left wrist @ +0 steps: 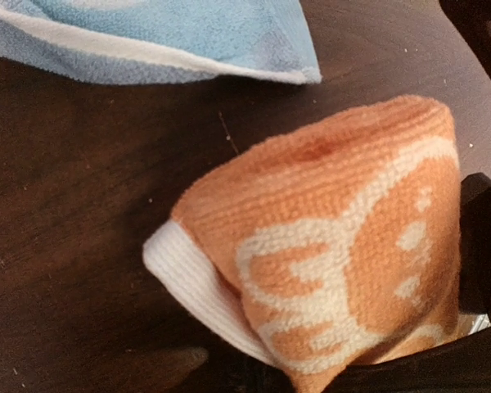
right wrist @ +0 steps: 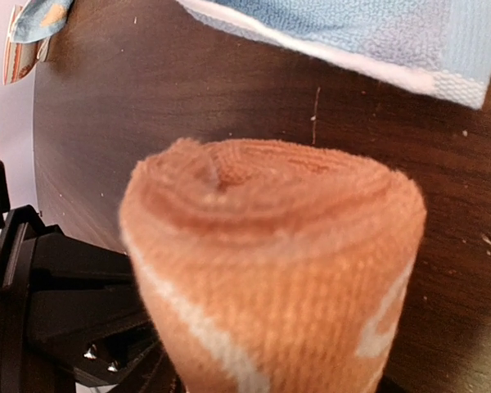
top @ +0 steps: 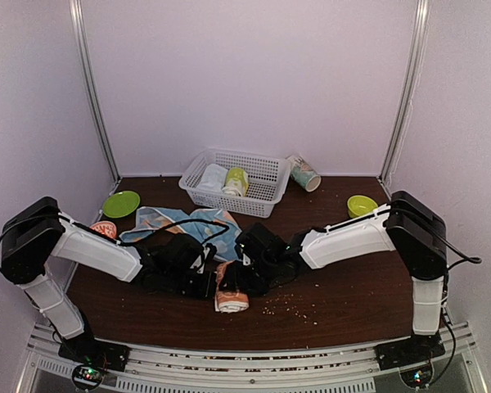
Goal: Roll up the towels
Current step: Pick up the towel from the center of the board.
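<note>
A: Where is the orange towel (top: 231,300)?
B: At the front middle of the bench (top: 352,307), wound into a tight roll between the two arms.
A: And the left gripper (top: 215,283)?
B: Closed, at the roll's left side.
A: The right gripper (top: 244,278)?
B: Right beside the roll, on the other side. The spiral end fills its camera, and its jaws are apart.
A: The blue towel (top: 188,223)?
B: Unrolled, lying rumpled just behind the roll, its white-edged corner near the roll but not touching.
</note>
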Motion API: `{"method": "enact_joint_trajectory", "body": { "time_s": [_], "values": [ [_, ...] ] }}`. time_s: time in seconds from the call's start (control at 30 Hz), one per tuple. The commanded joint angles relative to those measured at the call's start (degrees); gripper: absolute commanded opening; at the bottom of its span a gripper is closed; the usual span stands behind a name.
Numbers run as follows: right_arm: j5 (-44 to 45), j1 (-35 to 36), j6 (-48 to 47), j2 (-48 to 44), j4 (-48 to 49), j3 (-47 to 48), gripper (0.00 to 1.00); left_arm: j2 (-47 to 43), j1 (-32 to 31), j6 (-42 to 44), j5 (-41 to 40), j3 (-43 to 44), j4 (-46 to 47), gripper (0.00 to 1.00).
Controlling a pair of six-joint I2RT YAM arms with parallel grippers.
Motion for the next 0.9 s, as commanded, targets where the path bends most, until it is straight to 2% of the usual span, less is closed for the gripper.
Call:
{"method": "enact_joint_trajectory", "body": {
  "time_s": [0.0, 0.13, 0.33, 0.37, 0.6, 0.73, 0.87],
  "values": [
    [-2.4, 0.4, 1.3, 3.6, 1.2, 1.5, 0.53, 1.5, -0.6, 0.5, 1.0, -0.9, 1.9, 0.0],
    [-3.4, 0.3, 1.7, 4.6, 2.3, 1.6, 0.41, 1.2, -0.6, 0.3, 1.0, -1.5, 2.2, 0.0],
    [-3.6, 0.4, 1.6, 4.4, 3.5, 1.8, 0.03, -0.6, -0.7, 0.6, 0.4, -1.6, 0.8, 0.0],
    [-3.4, 0.3, 1.4, 4.0, 3.4, 1.7, 0.0, -1.2, -0.7, 0.7, 0.1, -1.6, 0.2, 0.0],
    [-2.0, -0.5, -1.8, -4.1, 0.6, -0.9, 0.0, -9.1, -0.7, 1.7, -2.9, -1.0, -7.6, 0.0],
    [-0.9, -3.2, -5.8, -12.5, -3.8, -2.6, 0.0, -15.7, -0.7, 2.0, -5.5, -0.1, -13.4, 0.0],
    [0.2, -6.8, -10.6, -18.9, -10.3, -0.3, 0.0, -20.4, -0.7, 2.4, -8.6, 1.8, -18.1, 0.0]
  ]
}}
